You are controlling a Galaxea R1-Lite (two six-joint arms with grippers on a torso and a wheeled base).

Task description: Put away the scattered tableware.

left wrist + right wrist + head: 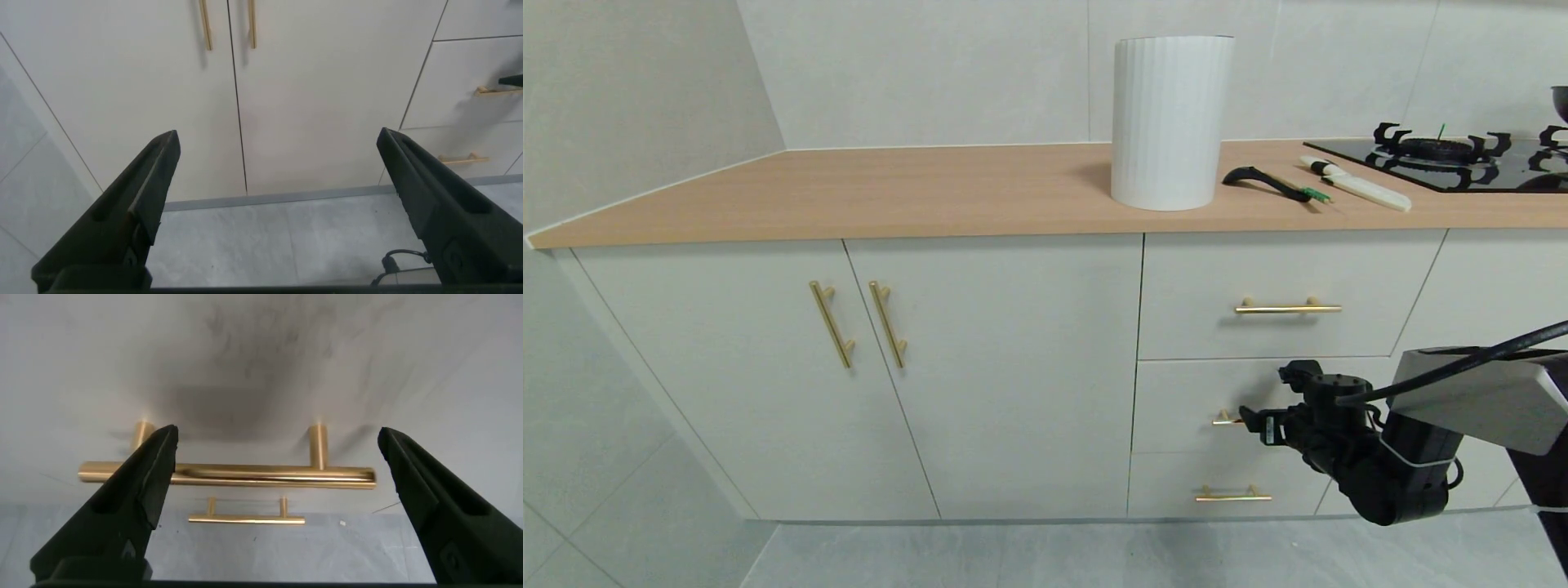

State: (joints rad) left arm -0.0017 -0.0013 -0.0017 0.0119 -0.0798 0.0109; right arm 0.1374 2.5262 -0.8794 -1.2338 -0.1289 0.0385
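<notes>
Countertop [890,188] holds knife [1356,184]; right gripper [1246,418] faces drawer handle [229,474]

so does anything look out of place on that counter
A black utensil and a white knife lie loose at angles on the countertop, between the white ribbed canister and the hob. Nothing looks spilled or damaged.

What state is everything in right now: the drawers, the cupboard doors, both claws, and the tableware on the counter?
Top drawer, shut.
Middle drawer, shut.
Bottom drawer, shut.
Cupboard doors, shut.
Left claw, open, empty.
Right claw, open, facing the middle drawer's handle.
Black spoon, lying on the countertop.
White knife, lying on the countertop.
White canister, upright.
</notes>
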